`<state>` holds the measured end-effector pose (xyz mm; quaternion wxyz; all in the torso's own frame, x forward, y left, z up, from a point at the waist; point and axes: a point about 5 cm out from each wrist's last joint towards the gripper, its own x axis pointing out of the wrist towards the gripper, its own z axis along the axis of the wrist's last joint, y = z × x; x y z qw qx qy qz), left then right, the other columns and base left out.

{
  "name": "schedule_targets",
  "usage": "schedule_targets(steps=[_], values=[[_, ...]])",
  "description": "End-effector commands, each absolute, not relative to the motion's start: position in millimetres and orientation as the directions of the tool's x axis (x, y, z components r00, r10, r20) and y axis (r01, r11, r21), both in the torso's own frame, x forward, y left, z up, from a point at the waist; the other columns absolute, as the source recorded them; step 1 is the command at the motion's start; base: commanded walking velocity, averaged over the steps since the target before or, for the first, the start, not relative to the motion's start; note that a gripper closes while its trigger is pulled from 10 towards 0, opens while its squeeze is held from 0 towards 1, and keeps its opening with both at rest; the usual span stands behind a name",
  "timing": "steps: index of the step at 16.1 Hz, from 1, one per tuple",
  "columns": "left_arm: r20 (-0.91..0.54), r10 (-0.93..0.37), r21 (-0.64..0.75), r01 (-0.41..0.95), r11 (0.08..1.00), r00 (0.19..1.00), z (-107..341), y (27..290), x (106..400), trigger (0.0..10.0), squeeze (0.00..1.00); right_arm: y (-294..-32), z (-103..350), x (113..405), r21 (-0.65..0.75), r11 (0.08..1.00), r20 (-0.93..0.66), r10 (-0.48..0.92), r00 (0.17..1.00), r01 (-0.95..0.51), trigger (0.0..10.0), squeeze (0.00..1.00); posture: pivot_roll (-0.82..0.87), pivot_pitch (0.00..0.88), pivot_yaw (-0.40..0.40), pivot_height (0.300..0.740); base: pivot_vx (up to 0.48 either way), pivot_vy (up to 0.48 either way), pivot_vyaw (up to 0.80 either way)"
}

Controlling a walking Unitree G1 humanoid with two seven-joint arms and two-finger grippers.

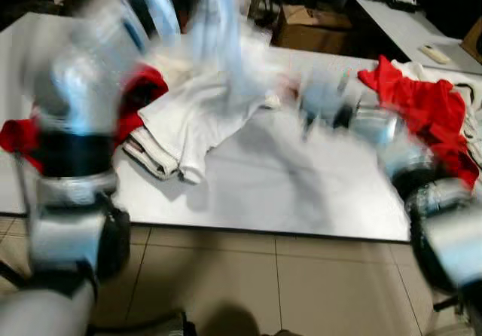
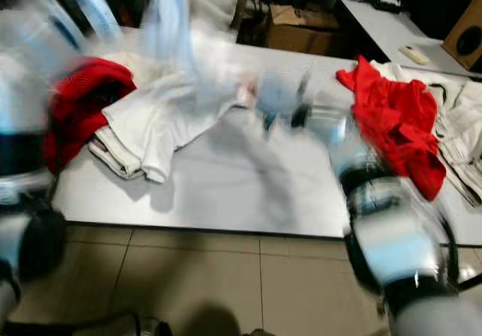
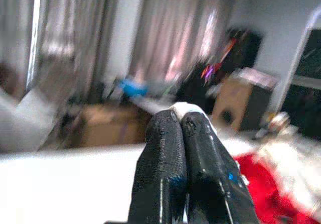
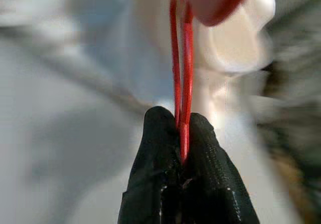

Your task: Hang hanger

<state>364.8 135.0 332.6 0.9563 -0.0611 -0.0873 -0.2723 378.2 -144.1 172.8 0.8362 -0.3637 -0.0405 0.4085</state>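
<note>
White table (image 1: pixel 301 200) w/ white garment (image 1: pixel 203 117) and red clothes (image 1: pixel 422 110) on top; views blurred. Right gripper (image 4: pixel 181 128) pinches thin red hanger (image 4: pixel 180 58) (seen edge-on), over the table near the white garment. Left gripper (image 3: pixel 181 118) raised, fingers pressed together.

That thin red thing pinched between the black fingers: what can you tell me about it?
The thin red piece looks like glossy red plastic or coated wire, doubled into two narrow strands running side by side. The right gripper is shut on it, black fingertips pressing from both sides. It runs straight out beyond them towards a curved red part and blurred white cloth behind. It may belong to a hanger, but motion blur hides the rest.
</note>
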Motion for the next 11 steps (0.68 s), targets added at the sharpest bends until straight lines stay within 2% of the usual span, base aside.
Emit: schedule_targets(steps=[1, 2, 5, 6, 9, 11], values=[[0.182, -0.458, -0.003, 0.466, 0.885, 0.87, 321, 134, 375, 10.0, 0.0, -147, 173, 364, -0.641, 0.294, -0.244, 0.798, 0.551, -0.709, 10.0, 0.0, -0.06, 0.0, -0.061, 0.74, 0.0, 0.0, 0.0], [0.151, -0.396, 0.023, 0.397, 0.917, 0.906, 308, 140, 385, 10.0, 0.0, -151, 164, 351, -0.61, 0.249, -0.272, 0.826, 0.494, -0.752, 10.0, 0.0, -0.07, 0.0, -0.048, 0.74, 0.0, 0.0, 0.0], [0.155, -0.223, 0.075, 0.214, 0.974, 0.962, 296, 164, 401, 10.0, 0.0, -168, 154, 323, -0.552, 0.173, -0.331, 0.852, 0.405, -0.816, 10.0, 0.0, -0.08, 0.0, -0.02, 0.74, 0.0, 0.0, 0.0], [0.167, -0.101, 0.091, 0.086, 0.992, 0.981, 291, 187, 407, 10.0, 0.0, -183, 156, 304, -0.533, 0.158, -0.35, 0.853, 0.387, -0.831, 10.0, 0.0, -0.09, 0.0, -0.004, 0.74, 0.0, 0.0, 0.0], [0.119, -0.075, 0.115, 0.061, 0.991, 0.99, 271, 199, 410, 10.0, 0.0, -194, 165, 290, -0.513, 0.18, -0.337, 0.857, 0.39, -0.839, 10.0, 0.0, -0.1, 0.0, 0.004, 0.74, 0.0, 0.0, 0.0], [0.052, -0.052, 0.139, 0.044, 0.989, 0.997, 242, 206, 410, 10.0, 0.0, -207, 177, 279, -0.489, 0.26, -0.307, 0.842, 0.443, -0.833, 10.0, 0.0, -0.1, 0.0, 0.006, 0.74, 0.0, 0.0, 0.0]])
